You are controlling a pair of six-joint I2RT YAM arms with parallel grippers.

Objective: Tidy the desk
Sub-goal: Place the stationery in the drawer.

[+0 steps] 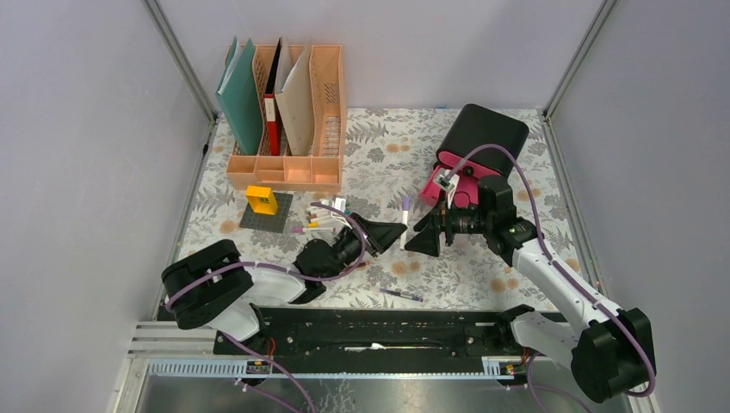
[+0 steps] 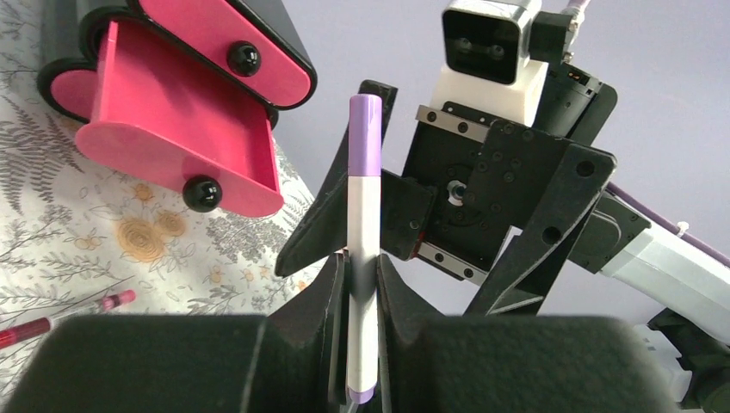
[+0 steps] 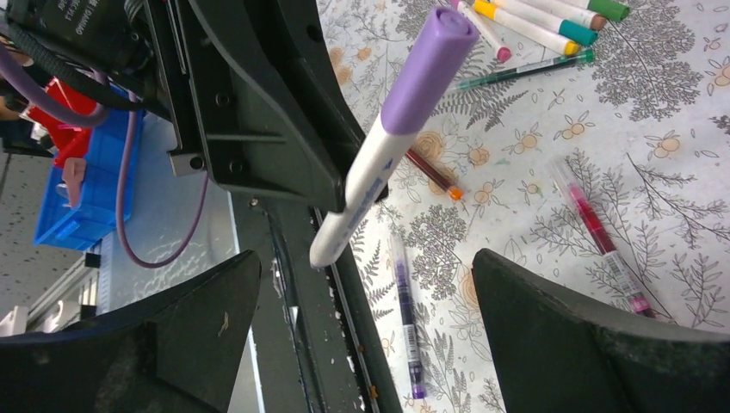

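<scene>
Across the floor of the grey-walled enclosure spreads the desk point(image 1: 387, 163), a flat tabletop in white cloth printed with grey ferns and orange flowers. Above its middle the left gripper point(image 2: 361, 275) is pinched narrowly on a white marker with a purple cap point(image 2: 364, 215). It holds the marker roughly level by its uncapped end, leaving the capped half free. The right gripper point(image 3: 366, 280) faces it with jaws spread wide, apparently ready for a handover. Behind stands a black-and-pink plastic drawer box point(image 1: 478, 138), its drawer open, probably the marker's destination. Loose felt pens point(image 1: 323, 219) lie near a peach plastic file rack point(image 1: 288, 168).
</scene>
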